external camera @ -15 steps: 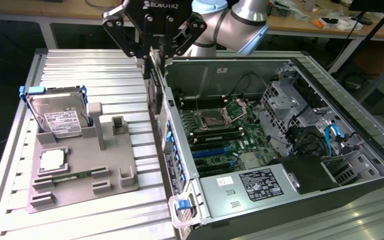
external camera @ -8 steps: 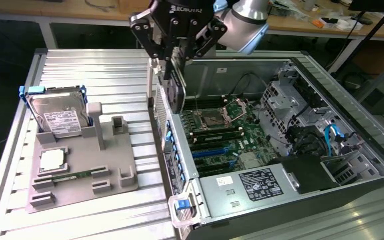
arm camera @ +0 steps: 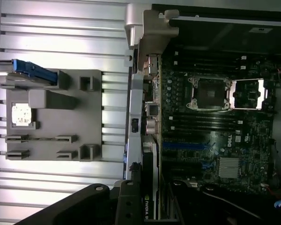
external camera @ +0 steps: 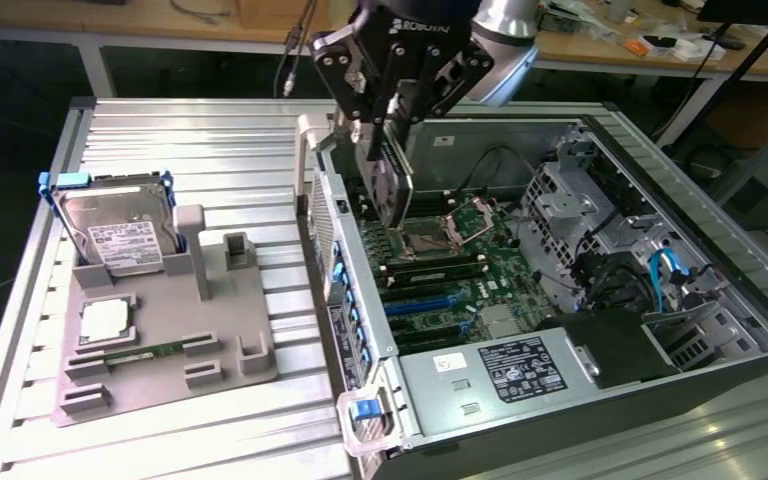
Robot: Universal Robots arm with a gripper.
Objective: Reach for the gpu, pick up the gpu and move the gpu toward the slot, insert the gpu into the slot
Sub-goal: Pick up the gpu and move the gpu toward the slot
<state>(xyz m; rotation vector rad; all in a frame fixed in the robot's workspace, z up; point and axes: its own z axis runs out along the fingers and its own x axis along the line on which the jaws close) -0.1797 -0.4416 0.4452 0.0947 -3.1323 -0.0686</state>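
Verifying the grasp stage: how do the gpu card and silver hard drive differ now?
The flat dark gpu card hangs on edge, gripped by the tool above the open computer case; the silver boxy hard drive stands free in the grey holder outside it. The card is dark, the drive shiny.

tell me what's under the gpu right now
The gpu, held in the gripper, hangs above the motherboard in the open case, over the processor socket and black memory sockets. The blue slot lies uncovered. The board directly behind the card is hidden.

Exterior view high, angled down on computer case (external camera: 444, 150), wrist view closer, straight down, sharing motherboard (arm camera: 253, 133)
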